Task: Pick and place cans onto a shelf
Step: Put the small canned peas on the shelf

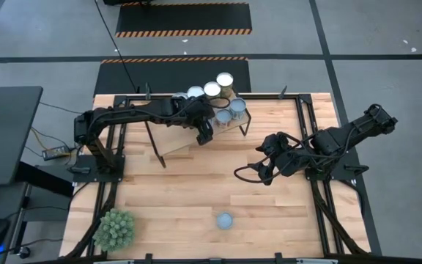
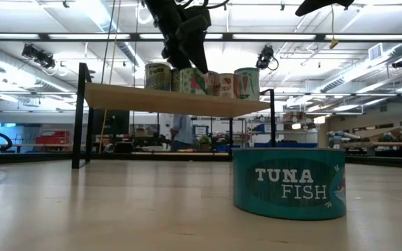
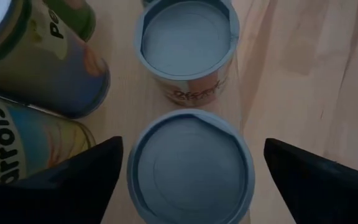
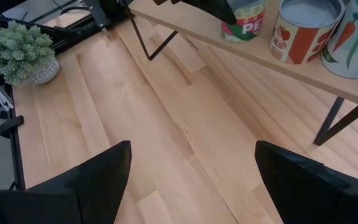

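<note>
The light-wood shelf (image 1: pixel 174 141) stands on thin black legs at the table's far middle, and several cans (image 1: pixel 212 89) stand upright on it. In the low view the shelf (image 2: pixel 138 97) carries the cans (image 2: pixel 246 82) in a row. My left gripper (image 3: pixel 191 180) hangs over the shelf, open, with its fingers on either side of a grey-topped can (image 3: pixel 191 165) and a gap at each side. A second can (image 3: pixel 187 43) stands just beyond it. My right gripper (image 4: pixel 188 180) is open and empty over the bare table, right of middle. One teal tuna can (image 2: pixel 289 183) stands alone on the table near its front edge (image 1: pixel 225 220).
A spiky green plant (image 1: pixel 115 229) in a small pot stands at the near left corner and also shows in the right wrist view (image 4: pixel 17 50). Black frame rails (image 1: pixel 310 139) run along the table's sides. Bare tabletop (image 1: pixel 196 183) lies between the shelf and the tuna can.
</note>
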Controlling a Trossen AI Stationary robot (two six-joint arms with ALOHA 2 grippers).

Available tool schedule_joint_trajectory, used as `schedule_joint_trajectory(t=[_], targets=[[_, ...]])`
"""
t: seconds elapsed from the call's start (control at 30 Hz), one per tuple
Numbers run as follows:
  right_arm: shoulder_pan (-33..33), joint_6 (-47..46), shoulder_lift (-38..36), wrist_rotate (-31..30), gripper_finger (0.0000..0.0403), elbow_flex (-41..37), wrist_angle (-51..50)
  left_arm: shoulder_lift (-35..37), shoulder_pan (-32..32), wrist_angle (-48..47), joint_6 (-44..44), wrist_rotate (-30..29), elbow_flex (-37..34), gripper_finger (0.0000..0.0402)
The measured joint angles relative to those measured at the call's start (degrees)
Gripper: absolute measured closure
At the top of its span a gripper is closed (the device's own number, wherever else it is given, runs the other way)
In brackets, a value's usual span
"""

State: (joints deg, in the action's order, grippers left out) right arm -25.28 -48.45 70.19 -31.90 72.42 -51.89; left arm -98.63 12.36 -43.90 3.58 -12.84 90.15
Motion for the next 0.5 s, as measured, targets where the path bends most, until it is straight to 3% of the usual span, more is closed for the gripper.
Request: schedule_joint_trajectory(t=[0.5], targets=[[-0.02, 0.03, 0.00, 0.04, 0.0054, 0.00, -0.03, 3.58, -1.01, 0.22, -5.83, 0.00, 0.00, 0.0008]])
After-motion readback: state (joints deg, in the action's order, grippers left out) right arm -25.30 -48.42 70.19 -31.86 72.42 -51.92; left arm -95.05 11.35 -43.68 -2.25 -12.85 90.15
